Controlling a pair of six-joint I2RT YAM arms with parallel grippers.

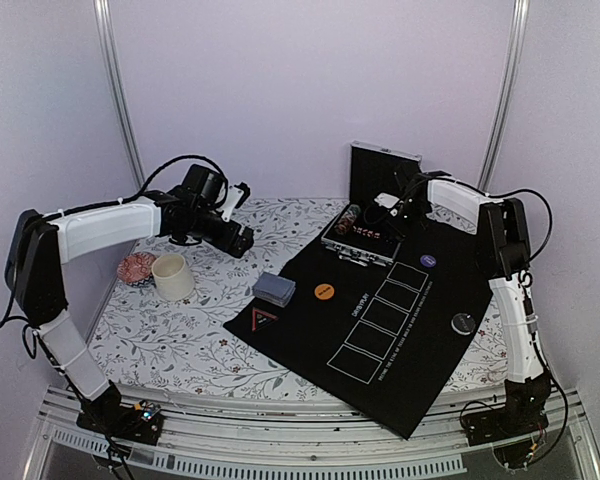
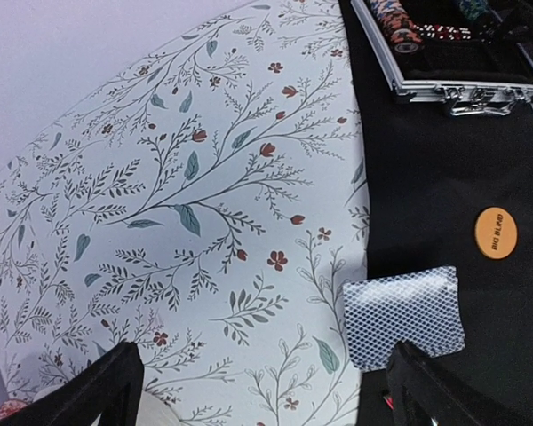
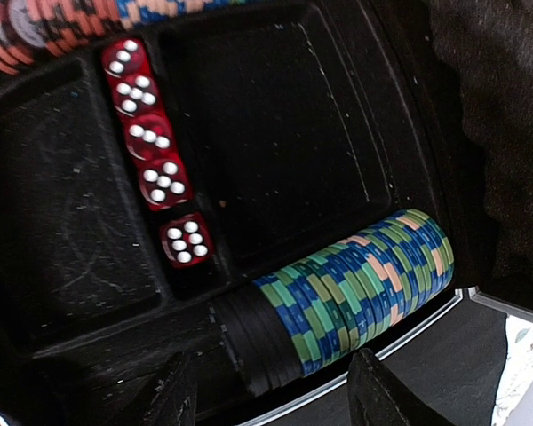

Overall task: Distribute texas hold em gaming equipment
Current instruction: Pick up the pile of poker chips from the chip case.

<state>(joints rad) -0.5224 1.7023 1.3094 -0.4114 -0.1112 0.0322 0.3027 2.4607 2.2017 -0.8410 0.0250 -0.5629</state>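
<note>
Aluminium case (image 1: 356, 254), open, upper centre, on black mat (image 1: 410, 340).
Cream cup (image 1: 173, 277), left. Card deck (image 2: 404, 318), mat's left edge, by left gripper (image 2: 266, 390), fingers spread. Case contents: green-blue-black chip row (image 3: 355, 288), straddled by right gripper (image 3: 274, 390), fingers spread; five red dice (image 3: 155, 151).

- shows white shells on the long links of the left arm (image 1: 105, 225), with black joints at shoulder and elbow.
- repeats the same white-and-black scheme on the right arm (image 1: 515, 320).
- trails thin black cables (image 1: 170, 162) in loops above the left wrist, and more around the right arm's upper joint.
- carries a round black camera housing (image 1: 205, 185) on the left wrist.
- sits on black bases, with small blue and green lights on the left base (image 1: 140, 412).
- ends in matte black, blunt fingers (image 2: 93, 390) on the left gripper (image 2: 266, 395).
- ends in similar dark fingers (image 3: 164, 395) on the right gripper (image 3: 271, 395).
</note>
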